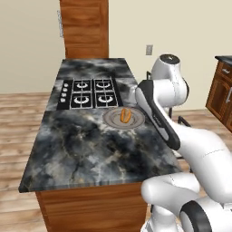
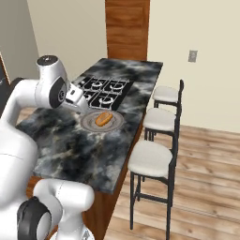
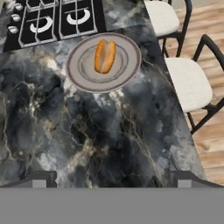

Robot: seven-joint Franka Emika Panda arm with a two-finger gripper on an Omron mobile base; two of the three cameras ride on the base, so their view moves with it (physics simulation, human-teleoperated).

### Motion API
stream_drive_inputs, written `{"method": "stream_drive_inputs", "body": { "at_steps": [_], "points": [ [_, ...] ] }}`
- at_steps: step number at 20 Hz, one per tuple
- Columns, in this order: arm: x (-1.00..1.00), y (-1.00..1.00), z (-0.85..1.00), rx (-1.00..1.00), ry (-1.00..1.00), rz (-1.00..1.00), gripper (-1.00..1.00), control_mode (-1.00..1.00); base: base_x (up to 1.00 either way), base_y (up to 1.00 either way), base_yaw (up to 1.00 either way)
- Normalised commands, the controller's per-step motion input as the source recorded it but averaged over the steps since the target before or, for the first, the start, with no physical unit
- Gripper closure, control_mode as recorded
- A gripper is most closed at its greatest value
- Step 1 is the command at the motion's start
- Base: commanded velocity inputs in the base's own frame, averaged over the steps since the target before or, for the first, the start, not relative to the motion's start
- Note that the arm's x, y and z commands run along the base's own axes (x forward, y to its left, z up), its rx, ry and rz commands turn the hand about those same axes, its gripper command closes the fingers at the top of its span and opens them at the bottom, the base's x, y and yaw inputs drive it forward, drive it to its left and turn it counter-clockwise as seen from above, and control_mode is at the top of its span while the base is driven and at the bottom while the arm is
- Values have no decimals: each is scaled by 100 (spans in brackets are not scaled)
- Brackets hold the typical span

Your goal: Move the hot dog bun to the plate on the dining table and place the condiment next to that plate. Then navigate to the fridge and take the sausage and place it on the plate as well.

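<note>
Dining table (image 1: 90,145) w/ dark grey-black marbled stone top and brown wood sides; black 4-burner cooktop (image 1: 89,93) set into the far half, knobs along its left edge; pale plate (image 1: 123,118) on the stone just in front of the cooktop, near the table's right edge; hot dog bun (image 1: 125,115) lies in the plate's middle, also clear from the right base cam (image 2: 103,118) and the hand cam (image 3: 105,56). Room: beige walls, light wood plank floor, tall wood panel (image 1: 84,28) behind the table's far end, wall outlet (image 1: 149,50); three stools (image 2: 154,159) w/ pale seats and black frames lined along the table's right side; brown drawer cabinet (image 1: 220,90) at far right.

Gripper (image 3: 112,178) above bare stone on the near side of the plate, apart from it; jaws spread wide, nothing between them, holding nothing.

Hard to make out: in the base cams the arm's own links cover the hand, so fingers aren't visible there; fingertips (image 3: 40,179) barely rise above the bottom in the hand cam; drawer cabinet cut off by frame edge; the arm overlaps the plate's right rim in the left base cam.
</note>
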Motion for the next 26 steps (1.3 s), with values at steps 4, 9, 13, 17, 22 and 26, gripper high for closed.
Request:
{"method": "stream_drive_inputs", "body": {
  "at_steps": [4, 9, 13, 17, 22, 26],
  "points": [
    [-38, -7, 26, 0, -2, 0, -100, -100, 0, 0, 0],
    [-27, -15, 10, 0, -1, 0, -100, -100, 0, 0, 0],
    [-52, -2, 0, 0, -4, 0, -100, 100, -25, -4, 0],
    [0, 0, 0, 0, 0, 0, -100, 100, -100, -32, 14],
    [0, 0, 0, 0, 0, 0, -100, 100, -86, -18, 69],
    [0, 0, 0, 0, 0, 0, -100, 100, -47, -2, 97]
  ]
}}
